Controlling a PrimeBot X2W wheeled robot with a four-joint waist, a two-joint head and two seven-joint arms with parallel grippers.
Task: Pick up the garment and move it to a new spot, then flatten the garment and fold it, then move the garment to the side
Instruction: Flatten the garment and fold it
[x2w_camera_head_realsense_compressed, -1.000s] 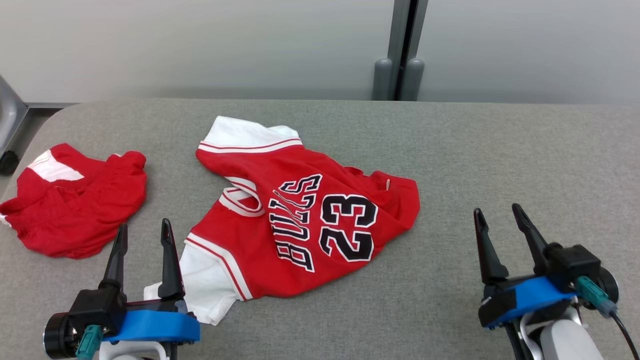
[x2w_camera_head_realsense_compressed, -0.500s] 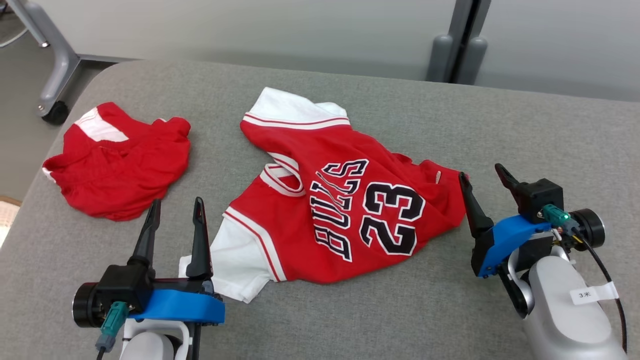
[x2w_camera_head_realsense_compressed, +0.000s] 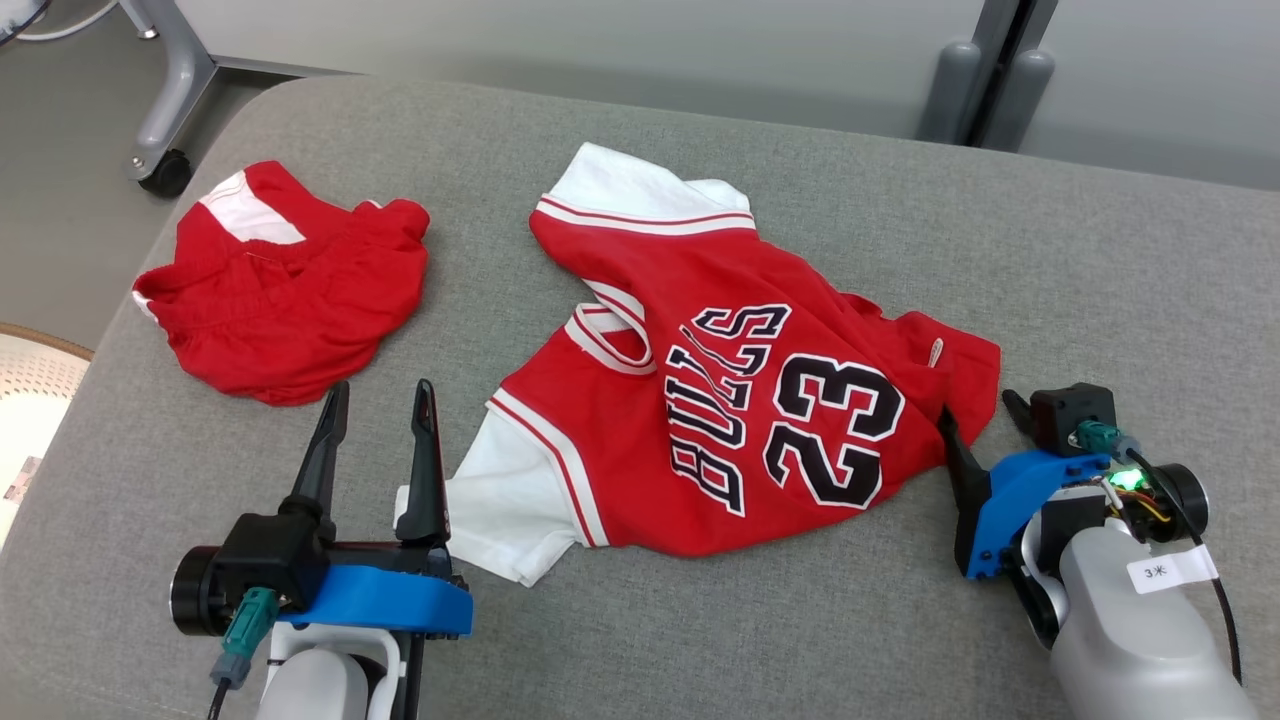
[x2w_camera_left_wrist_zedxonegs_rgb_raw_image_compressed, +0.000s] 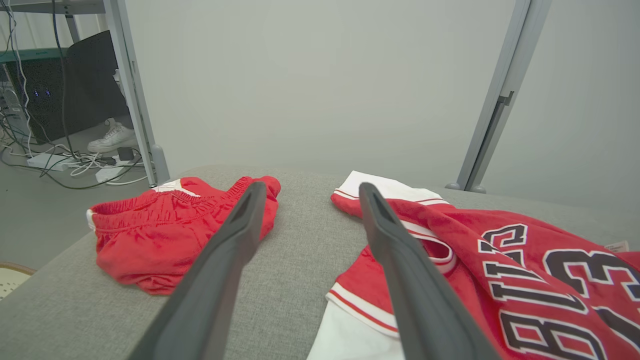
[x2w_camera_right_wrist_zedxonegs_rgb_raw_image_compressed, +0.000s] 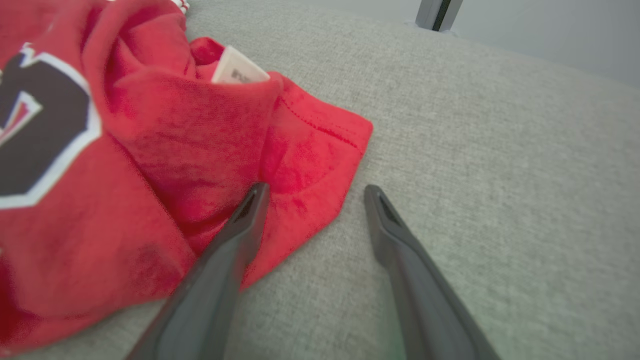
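One jersey (x2w_camera_head_realsense_compressed: 720, 400), one shorts (x2w_camera_head_realsense_compressed: 290, 300) — left gripper (x2w_camera_head_realsense_compressed: 382, 390), right gripper (x2w_camera_head_realsense_compressed: 978, 408), both spread.

The red basketball jersey (x2w_camera_head_realsense_compressed: 740, 400) lies rumpled, front up, on the grey counter (x2w_camera_head_realsense_compressed: 1100, 250) before me. Its neck and white sleeves point to my left, black "BULLS 23" runs sideways, and the hem is bunched at my right.

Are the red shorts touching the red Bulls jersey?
No, grey tabletop shows between the red fabric shorts and the red Bulls jersey.
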